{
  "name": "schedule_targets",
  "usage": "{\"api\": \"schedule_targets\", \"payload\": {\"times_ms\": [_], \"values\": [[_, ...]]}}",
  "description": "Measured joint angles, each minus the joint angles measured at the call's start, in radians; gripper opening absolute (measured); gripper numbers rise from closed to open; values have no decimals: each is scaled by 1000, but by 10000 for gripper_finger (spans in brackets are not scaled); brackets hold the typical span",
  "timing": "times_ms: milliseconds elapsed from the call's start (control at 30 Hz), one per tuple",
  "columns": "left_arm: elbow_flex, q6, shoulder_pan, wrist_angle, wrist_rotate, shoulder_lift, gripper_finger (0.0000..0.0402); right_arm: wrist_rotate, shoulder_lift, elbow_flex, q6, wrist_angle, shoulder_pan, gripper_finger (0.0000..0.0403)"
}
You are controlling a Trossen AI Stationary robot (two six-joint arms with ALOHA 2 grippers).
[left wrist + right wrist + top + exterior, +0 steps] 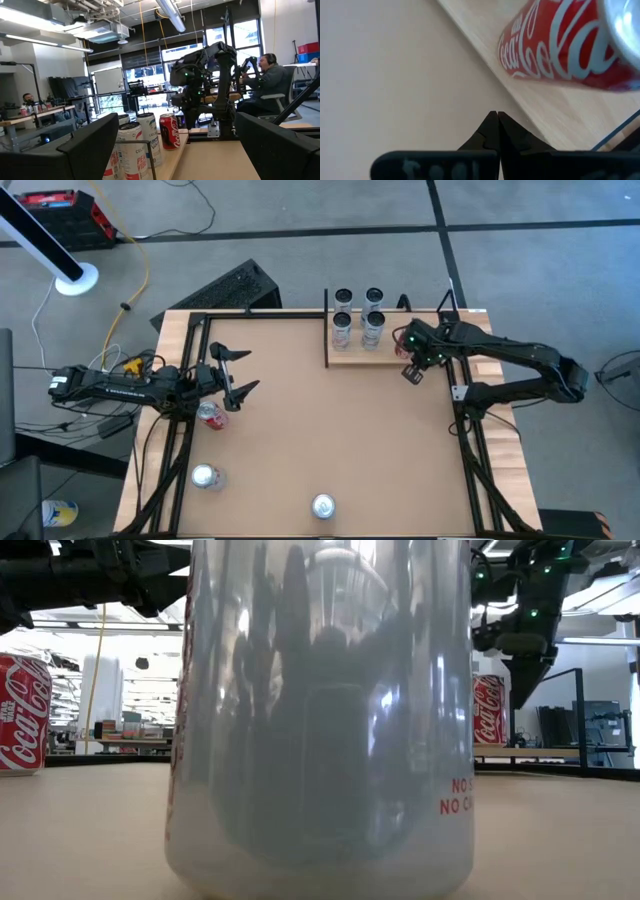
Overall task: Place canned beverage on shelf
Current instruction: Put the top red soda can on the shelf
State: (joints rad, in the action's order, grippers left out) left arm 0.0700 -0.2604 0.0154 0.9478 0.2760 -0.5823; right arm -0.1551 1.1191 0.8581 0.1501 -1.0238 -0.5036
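On the brown tabletop (320, 430), the right claw (412, 372) hovers closed beside the shelf (400, 356); left claw (235, 372) seemingly wide.

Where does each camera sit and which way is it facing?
High: overhead, straight down on table; both arms, left gripper, right gripper.
Low: table height, level; silver can blocks it, arms above.
Right wrist: down at shelf edge, red Coke can; own jaws shut.
Left wrist: level toward that shelf; own jaws open.
Shared: both wrist views likely show the Coke can.
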Motion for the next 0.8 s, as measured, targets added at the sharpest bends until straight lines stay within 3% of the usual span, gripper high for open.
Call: {"api": "schedule_targets", "payload": {"times_ms": [300,567,800], "values": [[0,15,0,0,0,0,386,-7,0,0,-3,36,-1,16],[0,17,0,0,0,0,386,-163,0,0,-28,39,-2,16],[0,18,0,-6,0,0,386,-187,0,0,-27,43,-2,16]]}}
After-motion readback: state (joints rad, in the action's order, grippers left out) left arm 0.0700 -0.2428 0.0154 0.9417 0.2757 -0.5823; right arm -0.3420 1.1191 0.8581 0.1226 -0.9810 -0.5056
